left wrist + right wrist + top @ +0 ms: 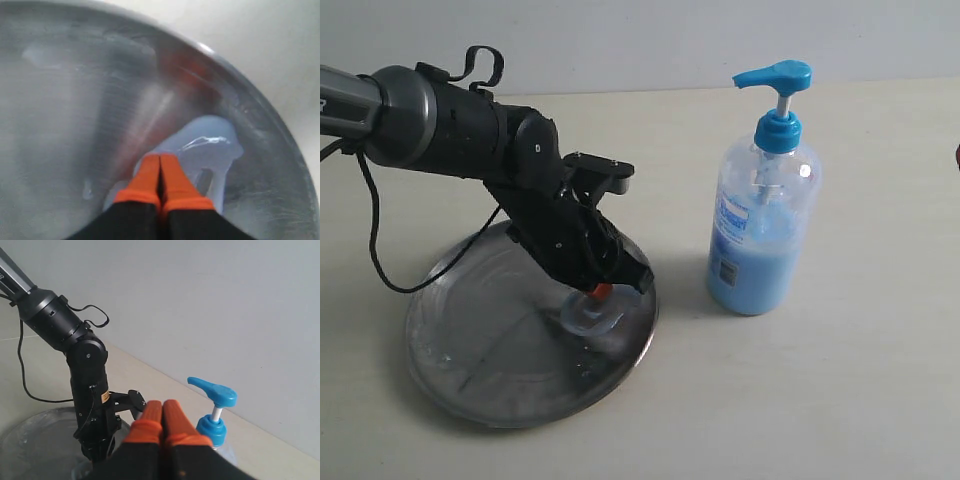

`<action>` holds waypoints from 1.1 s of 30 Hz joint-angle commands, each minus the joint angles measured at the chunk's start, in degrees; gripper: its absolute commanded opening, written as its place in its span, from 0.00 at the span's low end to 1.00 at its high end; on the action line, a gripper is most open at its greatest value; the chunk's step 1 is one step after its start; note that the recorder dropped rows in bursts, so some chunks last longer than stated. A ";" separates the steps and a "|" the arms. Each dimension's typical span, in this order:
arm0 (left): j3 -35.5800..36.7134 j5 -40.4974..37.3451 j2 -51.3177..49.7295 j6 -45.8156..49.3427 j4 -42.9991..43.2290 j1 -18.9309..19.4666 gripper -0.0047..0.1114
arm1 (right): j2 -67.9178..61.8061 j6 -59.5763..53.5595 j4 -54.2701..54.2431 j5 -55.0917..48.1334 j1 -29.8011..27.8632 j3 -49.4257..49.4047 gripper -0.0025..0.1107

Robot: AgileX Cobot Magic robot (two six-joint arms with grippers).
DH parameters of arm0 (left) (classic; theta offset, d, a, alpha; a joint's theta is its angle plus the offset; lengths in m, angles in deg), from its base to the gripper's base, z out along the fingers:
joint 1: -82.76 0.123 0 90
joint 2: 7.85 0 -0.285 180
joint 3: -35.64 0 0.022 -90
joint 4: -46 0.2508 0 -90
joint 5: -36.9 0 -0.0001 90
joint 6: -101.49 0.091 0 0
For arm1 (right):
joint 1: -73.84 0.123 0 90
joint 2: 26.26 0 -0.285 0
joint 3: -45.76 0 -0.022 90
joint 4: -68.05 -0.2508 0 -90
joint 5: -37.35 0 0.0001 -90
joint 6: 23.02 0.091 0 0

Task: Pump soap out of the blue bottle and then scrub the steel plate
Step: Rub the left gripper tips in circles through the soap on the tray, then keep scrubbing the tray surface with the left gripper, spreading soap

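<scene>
Squarely, left jaws closed, tips at soap (210,147) on steel plate (60,125) (right jaws closed too).

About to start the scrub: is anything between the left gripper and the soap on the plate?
Nothing visible. The left gripper, jaws shut, has its tips right at the soap on the plate, near the rim. The bottle stands off the plate, clear of the arm.

The gripper (160,172) has its orange fingertips pressed together, tips over a glossy, pale blue soap (212,145) blob. The blob lies on the smudged plate (60,125) near its rim. Pale table (260,40) shows beyond.
</scene>
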 commanded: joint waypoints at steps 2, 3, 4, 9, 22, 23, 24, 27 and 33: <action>1.05 -4.35 -0.29 -4.01 8.29 0.09 0.04 | -0.05 -0.17 0.29 0.66 0.13 -0.36 0.02; 1.05 -4.71 -0.29 -4.55 9.27 0.09 0.04 | -0.05 -0.17 0.29 0.66 0.13 -0.36 0.02; 1.05 -4.87 -0.29 -4.55 9.54 0.09 0.04 | -0.05 -0.17 0.29 0.79 0.13 -0.36 0.02; 1.05 -5.10 -0.29 -4.65 10.13 0.09 0.04 | -0.05 -0.17 0.29 0.79 0.13 -0.36 0.02; 1.05 -8.14 -0.29 -1.57 0.91 -0.02 0.04 | -0.05 -0.17 0.29 1.04 0.13 -0.36 0.02; 1.05 -8.16 -0.29 -0.79 -0.06 -0.02 0.04 | -0.05 -0.17 0.29 1.17 0.13 -0.36 0.02; 1.05 -8.16 -0.29 0.11 -1.55 -0.02 0.04 | -0.05 -0.17 0.29 1.30 0.13 -0.36 0.02; 1.05 -8.16 -0.29 2.37 -6.16 -0.02 0.04 | -0.05 -0.17 0.29 1.30 0.13 -0.36 0.02; 1.05 -7.47 -0.29 6.68 -11.36 -0.38 0.04 | -0.05 -0.17 0.29 1.30 0.13 -0.36 0.02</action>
